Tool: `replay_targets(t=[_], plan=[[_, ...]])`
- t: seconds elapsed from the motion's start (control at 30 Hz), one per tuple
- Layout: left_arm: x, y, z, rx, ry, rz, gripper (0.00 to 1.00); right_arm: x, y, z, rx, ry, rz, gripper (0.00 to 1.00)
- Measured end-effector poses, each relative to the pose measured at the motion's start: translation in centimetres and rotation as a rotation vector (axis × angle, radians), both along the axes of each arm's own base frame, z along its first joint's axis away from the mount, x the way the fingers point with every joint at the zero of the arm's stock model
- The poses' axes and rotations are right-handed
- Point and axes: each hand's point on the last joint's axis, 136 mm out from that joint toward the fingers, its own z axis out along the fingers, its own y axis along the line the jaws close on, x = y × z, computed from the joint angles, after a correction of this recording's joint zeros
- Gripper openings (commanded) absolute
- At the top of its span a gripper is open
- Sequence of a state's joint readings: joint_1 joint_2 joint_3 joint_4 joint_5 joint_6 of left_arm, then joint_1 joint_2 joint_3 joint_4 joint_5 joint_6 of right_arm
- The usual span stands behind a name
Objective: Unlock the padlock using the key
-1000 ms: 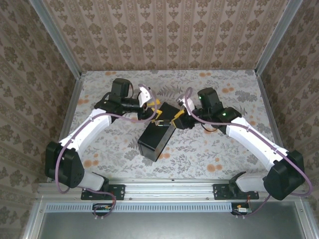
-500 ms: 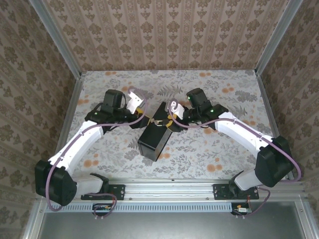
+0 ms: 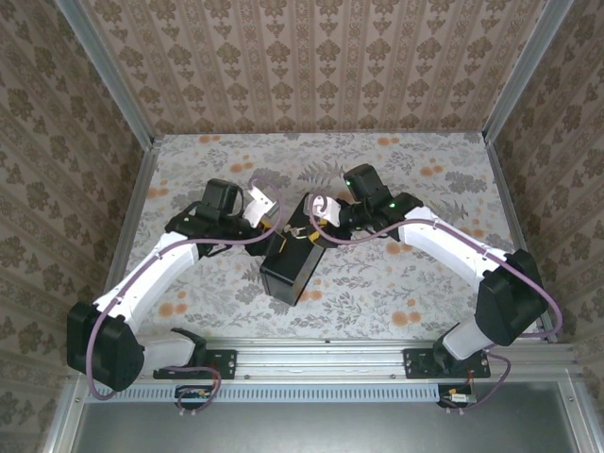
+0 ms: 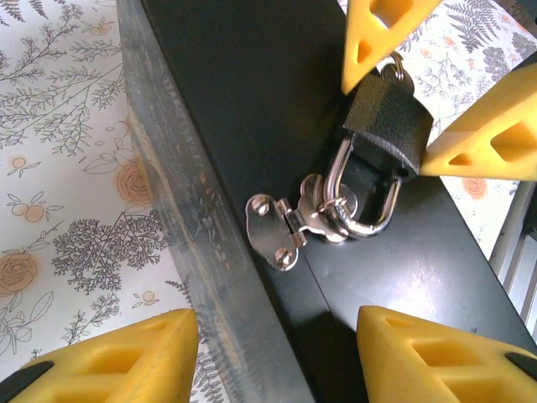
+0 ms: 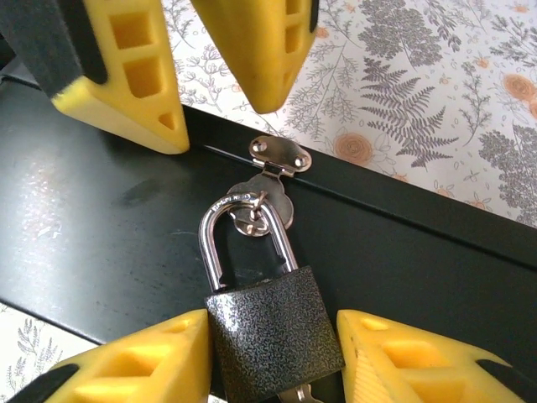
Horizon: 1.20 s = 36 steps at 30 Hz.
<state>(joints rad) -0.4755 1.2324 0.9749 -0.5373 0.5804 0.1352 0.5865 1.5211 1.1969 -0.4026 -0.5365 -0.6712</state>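
Right wrist view: you have the padlock (image 5: 273, 336) low in the middle. Its grainy dark body is held tilted up off the black face of the box, and both legs of the shiny shackle (image 5: 220, 239) run into the body.
Key: the key (image 5: 295, 393) shows as a small bit of pale metal at the end of the body away from the shackle. You cannot tell how far in it sits.
Hasp: the silver hasp (image 4: 289, 227) crosses the seam of the box, and the shackle passes through its loop.
Box: the box (image 3: 288, 269) lies slantwise in the middle of the surface, with the padlock near the middle of its top face.
Right gripper: the right gripper (image 5: 273, 357) has its jaws narrow, one yellow finger (image 5: 126, 365) against each side of the padlock body, holding it.
Left gripper: the left gripper (image 4: 273, 357) has its jaws wide and holds nothing. One finger hangs over the box face and the other beyond the box edge, near the hasp but apart from the padlock.
Arms: from the top external view, you see both reach inward and meet over the middle of the box, left from the left and right from the right.
Surface: the surface (image 3: 396, 283) has a pale floral print.
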Motion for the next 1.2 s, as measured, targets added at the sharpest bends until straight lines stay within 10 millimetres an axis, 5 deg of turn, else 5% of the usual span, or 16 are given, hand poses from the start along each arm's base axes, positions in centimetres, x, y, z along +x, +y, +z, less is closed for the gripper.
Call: replay_targets(t=[0.57,1.2], plan=[[0.3,-0.3,0.1,-0.020,-0.001,-0.007,0.51,-1.0,-0.4,1.4,-0.020,0.180,-0.087,0.23],[1.0,-1.8,0.0,-0.035,0.011,0.019,0.49,-0.2,-0.3,1.2,0.247,1.006,-0.672,0.11]])
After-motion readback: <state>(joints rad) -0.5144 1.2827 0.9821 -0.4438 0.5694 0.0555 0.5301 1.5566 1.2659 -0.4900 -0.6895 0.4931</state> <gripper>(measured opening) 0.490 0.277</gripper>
